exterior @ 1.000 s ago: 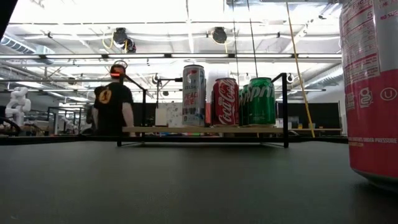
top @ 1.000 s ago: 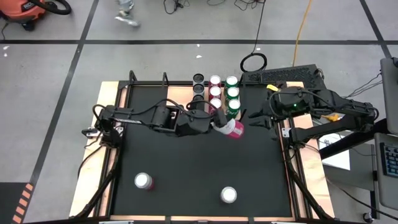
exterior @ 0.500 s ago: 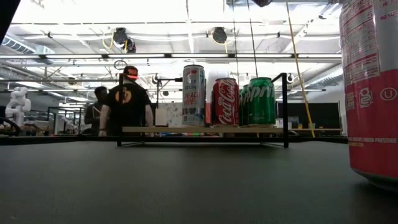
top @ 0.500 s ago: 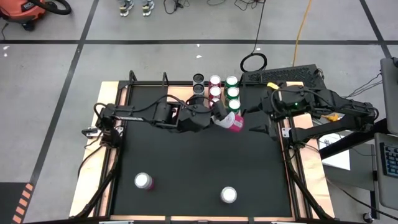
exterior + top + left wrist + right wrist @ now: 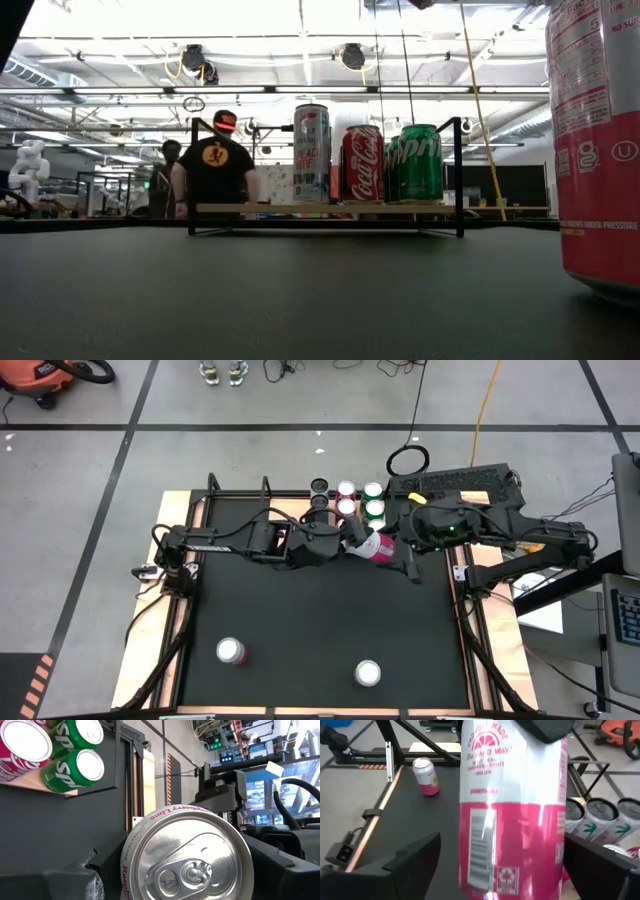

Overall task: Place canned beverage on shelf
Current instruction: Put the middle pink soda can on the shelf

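- Overhead, I see the black mat (image 5: 320, 630) filling the lower middle of the high view, with both arms meeting just above its centre.
- Along the mat's upper edge sits the shelf (image 5: 330, 209); in the low view it is a wooden board in the middle of the frame carrying upright cans (image 5: 378, 163), among them a white one, a red one and a green one.
- My left gripper (image 5: 350, 544) reaches in from the frame's left and is clamped on the pink-and-white can (image 5: 374, 548), which is held off the mat, tilted, right below the shelf's cans.
- My right gripper (image 5: 398, 550) comes in from the frame's right, and its fingers (image 5: 415, 862) stand spread wide on either side of that same can (image 5: 512, 810); I cannot tell whether they touch it.
- Two more pink cans stand on the mat, one at lower left (image 5: 231, 651) and one at lower centre (image 5: 367, 673), well apart.
- Behind the shelf, left of centre in the low view, a person in a dark shirt (image 5: 213, 170) stands in the room.
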You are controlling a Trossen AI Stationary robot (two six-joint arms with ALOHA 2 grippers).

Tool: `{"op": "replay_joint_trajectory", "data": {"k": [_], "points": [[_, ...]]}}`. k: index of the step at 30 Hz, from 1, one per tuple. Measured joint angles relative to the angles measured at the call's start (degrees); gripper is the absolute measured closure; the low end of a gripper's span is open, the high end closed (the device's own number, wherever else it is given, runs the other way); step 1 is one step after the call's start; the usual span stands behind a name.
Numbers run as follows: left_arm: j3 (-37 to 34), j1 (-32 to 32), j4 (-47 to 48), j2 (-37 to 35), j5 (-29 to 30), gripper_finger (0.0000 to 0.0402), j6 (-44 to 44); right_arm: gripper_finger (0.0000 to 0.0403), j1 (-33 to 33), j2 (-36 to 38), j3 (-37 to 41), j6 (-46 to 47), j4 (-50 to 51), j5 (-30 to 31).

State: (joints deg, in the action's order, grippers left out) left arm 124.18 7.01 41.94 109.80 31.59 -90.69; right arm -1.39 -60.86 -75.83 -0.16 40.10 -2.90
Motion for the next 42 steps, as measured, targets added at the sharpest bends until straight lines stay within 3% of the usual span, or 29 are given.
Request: {"op": "replay_joint_trajectory", "data": {"k": [9,22,35,42], "points": [[0.0,0.2,0.2,0.0,0.2,0.0114,0.1,0.0056,0.0,-1.7,0.0,-2.2,-1.1,0.1],[0.0,0.1,1.3,0.0,0.1,0.0106,-0.1,0.0138,0.0,-3.9,-0.1,-2.3,-2.2,0.1],[0.0,0.2,0.3,0.0,-0.3,0.0025,5.6,0.0139,0.0,-3.4,-0.1,-1.1,-2.1,-0.2],[0.0,-0.2,0.1,0.0,-1.0,0.0009,12.3,0.0141,0.0,-2.9,0.0,2.7,-1.1,-2.1]]}}
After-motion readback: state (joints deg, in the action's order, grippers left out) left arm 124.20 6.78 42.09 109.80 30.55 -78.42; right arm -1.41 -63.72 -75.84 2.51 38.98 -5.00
